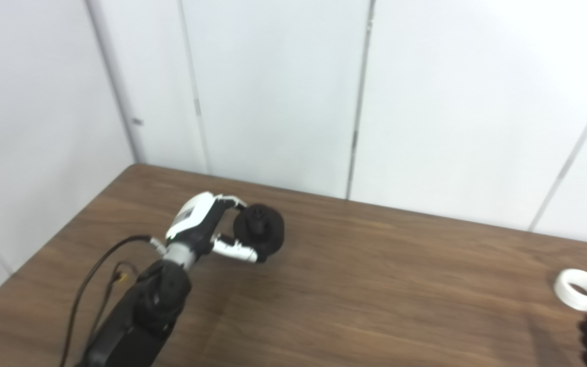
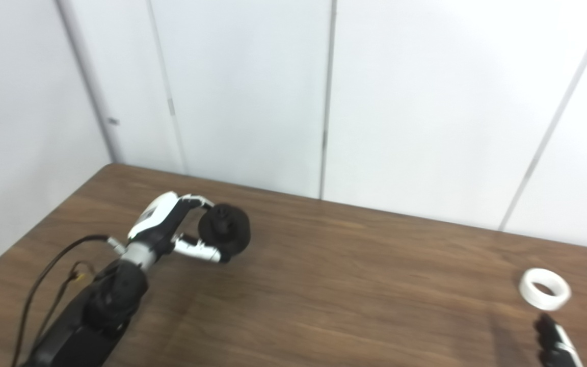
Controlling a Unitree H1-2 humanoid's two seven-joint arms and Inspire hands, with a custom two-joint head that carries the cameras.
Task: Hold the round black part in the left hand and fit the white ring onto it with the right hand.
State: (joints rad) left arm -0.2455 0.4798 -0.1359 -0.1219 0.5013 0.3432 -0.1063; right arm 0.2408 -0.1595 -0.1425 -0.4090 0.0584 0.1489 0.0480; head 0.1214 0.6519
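so the round black plastic part (image 1: 260, 232) is a chunky disc, wheel-like, with a raised hub in the middle of the face turned toward the camera. matte black all over, no markings i can make out. it's held up on edge over the left half of the dark brown wood-grain table (image 1: 354, 285), nearer the far edge than the near one, well in from the far left corner. whether its bottom touches the tabletop i can't tell.

the left hand (image 1: 207, 227) (white shell on the back, black palm, silver bits on the fingers) has it clamped: fingers (image 1: 230, 201) curl over the top of the disc and the thumb (image 1: 235, 250) presses in from below, so it's closed around the part.

the white ring (image 2: 544, 289) is a short, wide band, glossy white, open centre, lying flat on the table by the right edge, well apart from the black part.

the right hand (image 2: 553, 339) only pokes in at the bottom right corner, just near of the ring and not touching it. only dark fingertips show, so can't tell how far open it is; nothing is visibly in it.

count: one black part, one white ring, two hands, one table. black cables (image 1: 95, 275) loop beside the left forearm.
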